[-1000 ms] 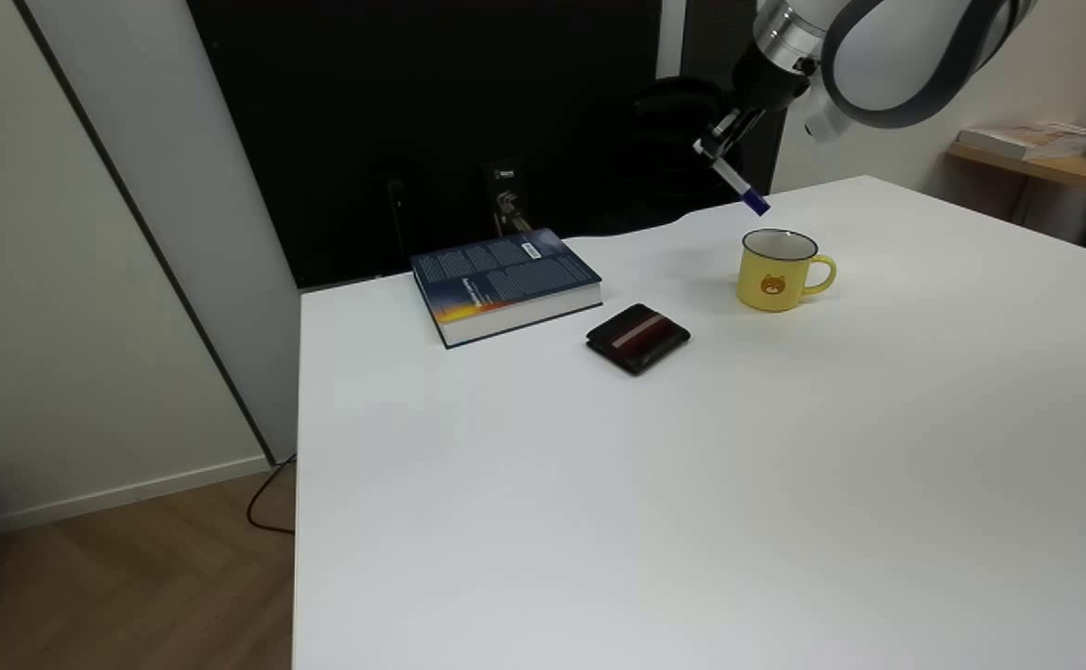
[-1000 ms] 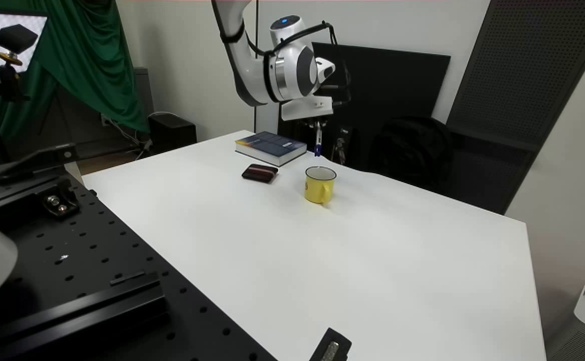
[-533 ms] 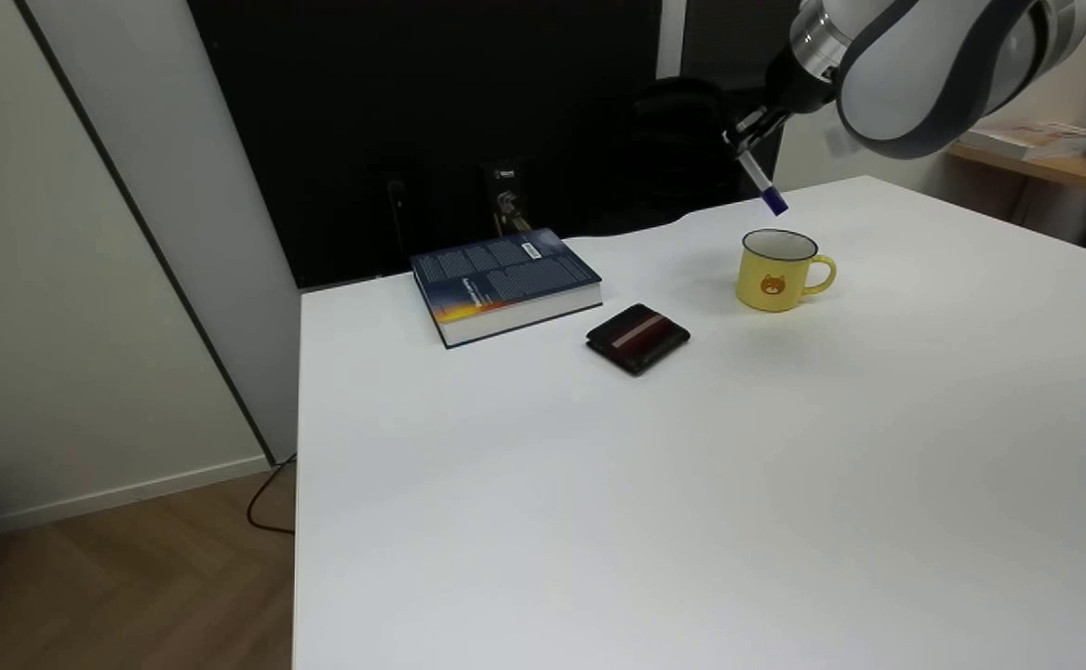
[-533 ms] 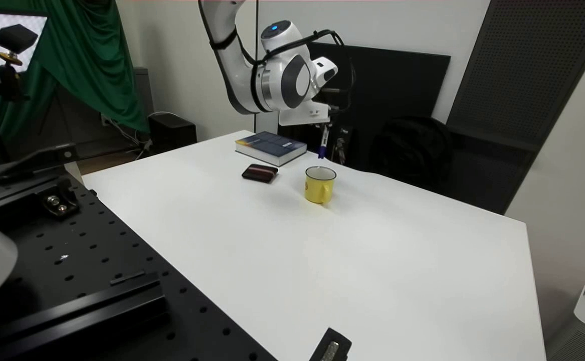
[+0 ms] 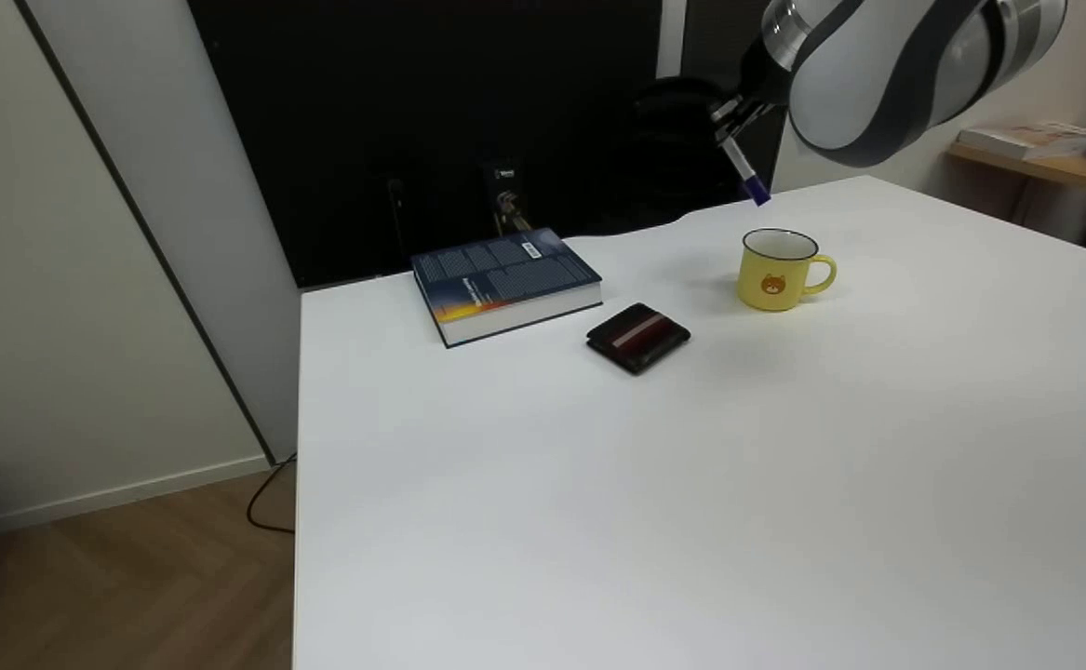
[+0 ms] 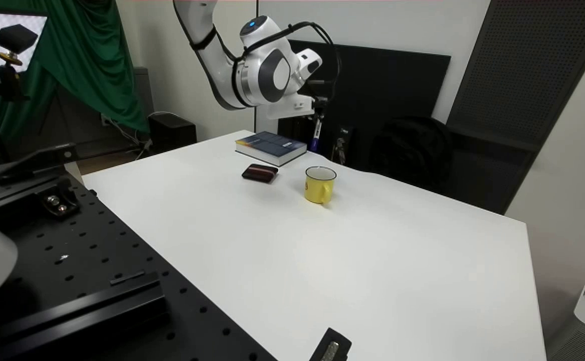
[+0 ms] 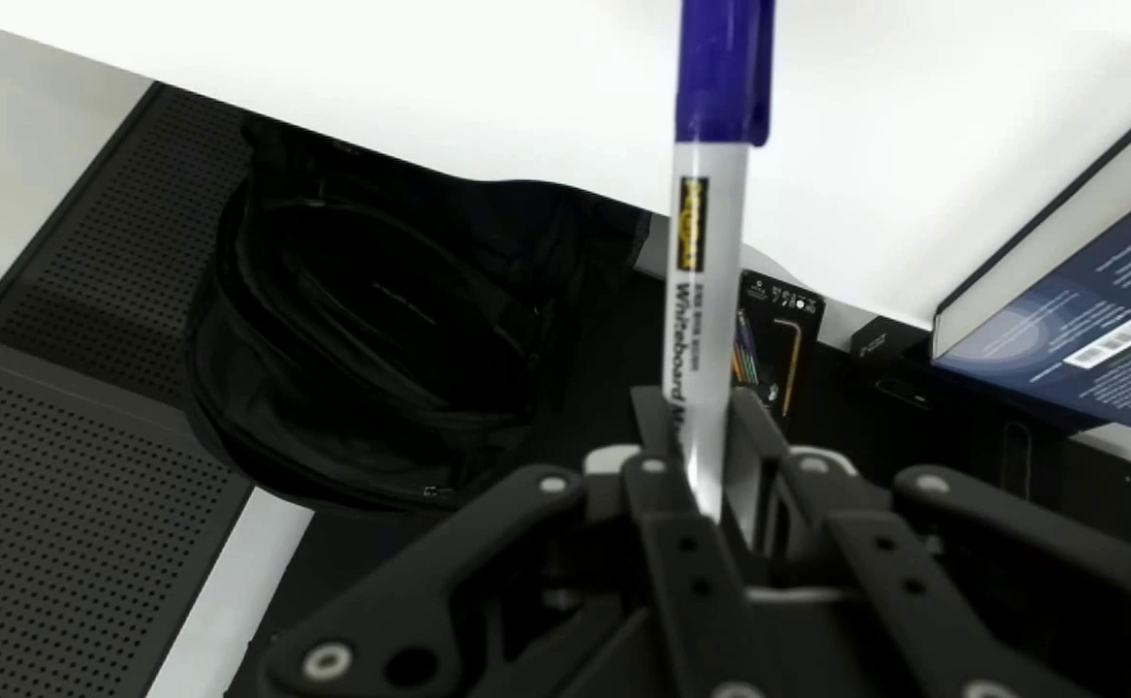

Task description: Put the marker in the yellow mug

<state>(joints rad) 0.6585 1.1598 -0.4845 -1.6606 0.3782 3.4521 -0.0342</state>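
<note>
The marker (image 5: 740,160) is white with a blue-purple cap. My gripper (image 5: 721,130) is shut on its uncapped end. The marker hangs tilted, cap down, in the air above and behind the yellow mug; it also shows in an exterior view (image 6: 317,131). In the wrist view the marker (image 7: 708,242) stands between the two fingers of the gripper (image 7: 710,427), cap pointing away. The yellow mug (image 5: 770,270) stands upright on the table, handle to one side, and shows in an exterior view (image 6: 317,189). The mug is out of the wrist view.
A dark blue book (image 5: 510,279) and a dark folded wallet (image 5: 637,339) lie on the white table (image 5: 691,521) beside the mug. A black backpack (image 7: 381,320) is beyond the table's edge. A black perforated plate (image 6: 96,260) borders the table.
In an exterior view the gripper with the marker first moves right toward the mug, then back left and slightly up. The mug, book and wallet stay put.
</note>
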